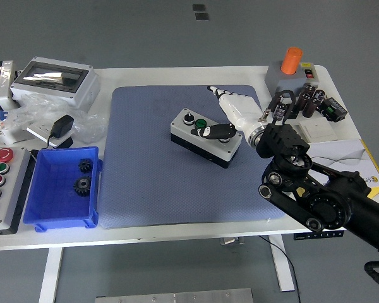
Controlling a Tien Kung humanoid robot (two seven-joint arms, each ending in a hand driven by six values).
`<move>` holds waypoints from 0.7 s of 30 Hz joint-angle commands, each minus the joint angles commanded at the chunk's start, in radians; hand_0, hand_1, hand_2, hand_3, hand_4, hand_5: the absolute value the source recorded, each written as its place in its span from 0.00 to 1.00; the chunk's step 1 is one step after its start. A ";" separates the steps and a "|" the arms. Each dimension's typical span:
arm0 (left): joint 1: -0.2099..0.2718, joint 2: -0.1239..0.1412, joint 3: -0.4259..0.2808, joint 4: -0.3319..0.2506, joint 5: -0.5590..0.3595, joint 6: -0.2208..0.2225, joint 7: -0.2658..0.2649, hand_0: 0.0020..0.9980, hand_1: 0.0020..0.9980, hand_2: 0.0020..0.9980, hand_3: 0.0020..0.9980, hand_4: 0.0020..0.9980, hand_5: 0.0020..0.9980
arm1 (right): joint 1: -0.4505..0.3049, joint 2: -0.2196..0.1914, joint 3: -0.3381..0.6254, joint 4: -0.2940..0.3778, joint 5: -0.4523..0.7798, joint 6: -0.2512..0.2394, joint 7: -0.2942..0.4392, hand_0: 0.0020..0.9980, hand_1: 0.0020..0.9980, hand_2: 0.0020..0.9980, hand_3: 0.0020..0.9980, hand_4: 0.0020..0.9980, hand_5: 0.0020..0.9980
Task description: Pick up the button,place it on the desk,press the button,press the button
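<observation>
Button box (205,137) on the blue mat (145,183), right hand (230,117) over it.

The grey box with a black base lies tilted near the mat's middle, showing a black knob at its left end and a green button (201,124) beside it. The right arm comes in from the lower right; its white hand rests above the box's right half, one black-tipped finger (216,132) laid across the top just right of the green button, the others stretched out and holding nothing. A blue bin (50,189) with two black gears sits at the mat's left edge. A grey unit with an orange cap (292,60) stands at the table's (177,76) far right corner.
</observation>
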 joint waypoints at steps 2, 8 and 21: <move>0.000 0.000 0.000 0.000 0.000 0.000 -0.001 0.73 0.74 0.66 0.81 0.66 0.18 | 0.002 0.005 -0.008 -0.009 0.002 0.005 -0.003 0.84 0.89 0.95 1.00 1.00 0.63; -0.002 0.000 -0.002 0.000 0.001 0.000 -0.002 0.73 0.74 0.66 0.81 0.66 0.18 | 0.014 0.019 -0.041 -0.046 0.013 0.022 -0.017 0.83 0.88 0.95 1.00 1.00 0.63; -0.003 0.001 -0.003 0.000 0.007 -0.003 -0.001 0.73 0.74 0.66 0.81 0.66 0.17 | 0.036 0.048 -0.099 -0.124 0.030 0.006 -0.043 0.74 0.82 0.87 1.00 1.00 0.62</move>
